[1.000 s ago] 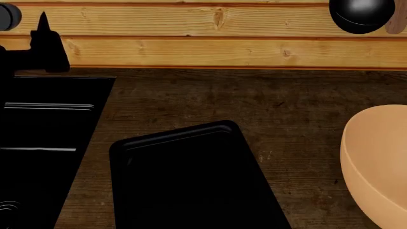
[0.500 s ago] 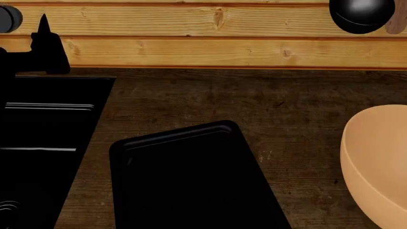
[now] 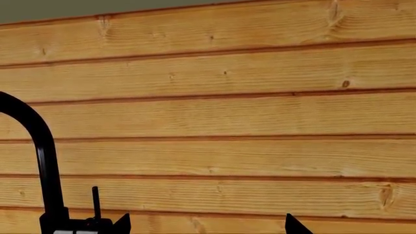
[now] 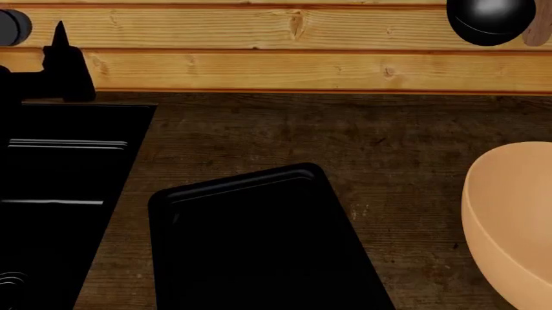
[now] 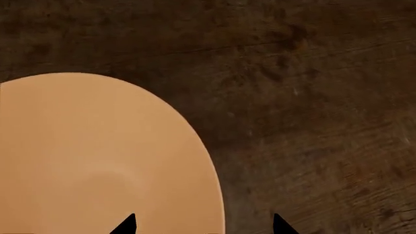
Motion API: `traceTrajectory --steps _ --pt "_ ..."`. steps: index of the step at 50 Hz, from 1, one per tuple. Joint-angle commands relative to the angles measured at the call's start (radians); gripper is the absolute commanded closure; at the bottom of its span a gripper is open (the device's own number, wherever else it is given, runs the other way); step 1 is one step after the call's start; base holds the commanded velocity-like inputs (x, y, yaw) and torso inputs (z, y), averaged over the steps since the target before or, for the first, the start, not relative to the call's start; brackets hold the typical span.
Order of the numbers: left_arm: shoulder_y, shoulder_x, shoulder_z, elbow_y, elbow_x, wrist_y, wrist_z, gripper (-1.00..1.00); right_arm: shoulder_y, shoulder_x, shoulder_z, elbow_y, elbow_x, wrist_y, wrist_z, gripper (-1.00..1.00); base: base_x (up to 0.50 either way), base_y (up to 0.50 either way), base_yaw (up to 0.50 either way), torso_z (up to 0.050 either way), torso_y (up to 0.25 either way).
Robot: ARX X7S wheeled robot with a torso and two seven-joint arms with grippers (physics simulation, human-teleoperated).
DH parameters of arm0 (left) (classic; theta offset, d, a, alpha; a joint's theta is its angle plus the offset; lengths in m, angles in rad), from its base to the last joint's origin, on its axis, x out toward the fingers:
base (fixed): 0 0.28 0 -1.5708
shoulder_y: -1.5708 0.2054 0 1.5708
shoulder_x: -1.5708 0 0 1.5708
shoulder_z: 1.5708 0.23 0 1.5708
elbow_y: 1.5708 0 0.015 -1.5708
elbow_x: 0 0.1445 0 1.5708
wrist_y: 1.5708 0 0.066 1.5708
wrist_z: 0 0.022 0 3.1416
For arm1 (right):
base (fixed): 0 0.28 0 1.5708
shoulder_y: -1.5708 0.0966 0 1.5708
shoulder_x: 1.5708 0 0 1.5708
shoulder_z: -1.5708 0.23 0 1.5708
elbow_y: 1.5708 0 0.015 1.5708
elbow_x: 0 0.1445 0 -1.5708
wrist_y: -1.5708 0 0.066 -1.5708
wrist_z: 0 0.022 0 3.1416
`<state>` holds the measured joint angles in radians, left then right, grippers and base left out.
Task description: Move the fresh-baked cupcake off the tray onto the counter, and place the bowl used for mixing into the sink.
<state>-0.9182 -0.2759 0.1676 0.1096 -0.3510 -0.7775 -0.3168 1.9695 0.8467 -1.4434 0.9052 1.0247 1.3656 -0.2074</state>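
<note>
Dark knotty wood runs under everything, that's my table (image 4: 258,129), with pine planks (image 4: 285,64) behind. Nearest me, the tray (image 4: 258,245) sits glossy and black at centre, and no cupcake shows on the part I can see. To the right, the bowl (image 4: 513,226) rests near the edge of view, big and peach-tan. My right hand (image 5: 204,225) hovers over its rim, tips spread, one over the bowl, one over bare wood, holding nothing. I judge that bowl smooth, rigid and likely slippery, so pinching the rim wall looks best. Left lies the sink (image 4: 52,194), faucet (image 4: 52,64) behind. My left hand (image 3: 208,225) points at the wall, tips apart, empty. Far right hangs a black round utensil (image 4: 492,19). No writing or labels anywhere.
</note>
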Motion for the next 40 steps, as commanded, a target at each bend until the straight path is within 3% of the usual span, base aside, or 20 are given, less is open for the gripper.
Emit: traceTrajectory --steps 1,30,40 --pt "0.002 0.004 -0.007 -0.009 -0.006 0.01 0.005 -1.0 -0.052 0.034 0.027 0.004 0.021 -0.027 0.055 -1.0 0.0 0.0 0.0 0.0 0.0" --pt "0.003 0.0 0.001 -0.016 -0.012 0.018 0.0 -1.0 -0.146 0.092 0.071 -0.044 0.08 -0.035 0.138 -1.0 0.0 0.0 0.0 0.0 0.0" --pt "-0.002 -0.002 -0.001 -0.013 -0.018 0.014 -0.004 -1.0 -0.162 0.125 0.136 -0.105 0.159 0.014 0.257 -1.0 0.0 0.0 0.0 0.0 0.0"
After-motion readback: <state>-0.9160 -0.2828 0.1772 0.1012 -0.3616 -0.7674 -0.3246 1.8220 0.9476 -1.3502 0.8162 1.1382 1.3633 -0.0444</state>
